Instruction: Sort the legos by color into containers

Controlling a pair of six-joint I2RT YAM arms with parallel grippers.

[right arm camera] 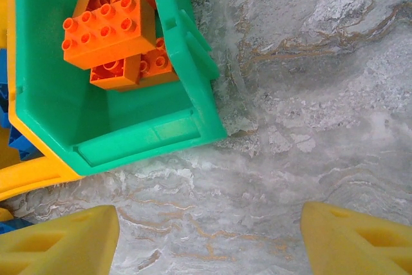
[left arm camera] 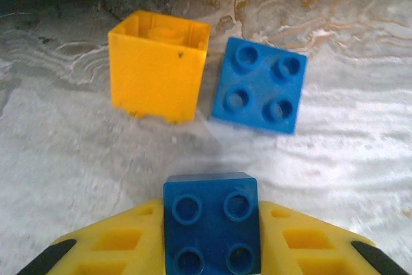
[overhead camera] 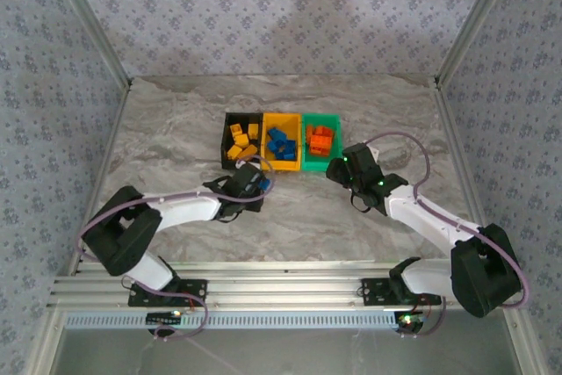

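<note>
The left gripper [left arm camera: 211, 239] is closed tight on a blue brick [left arm camera: 211, 220], which sits studs up between its yellow fingers. Just beyond it on the table [left arm camera: 58, 159] lie a yellow brick [left arm camera: 154, 72], tipped on its side, and a second blue brick [left arm camera: 259, 86], studs up; the two are close but apart, near the front of the black bin [overhead camera: 226, 140]. The bins stand in a row at the table's middle, toward the far edge: black with yellow bricks, the yellow bin [overhead camera: 283, 117] with blue ones, and the green bin [right arm camera: 129, 133] with orange bricks [right arm camera: 109, 30]. The right gripper [right arm camera: 209, 239] hangs wide open and empty by the green bin's near corner.
</note>
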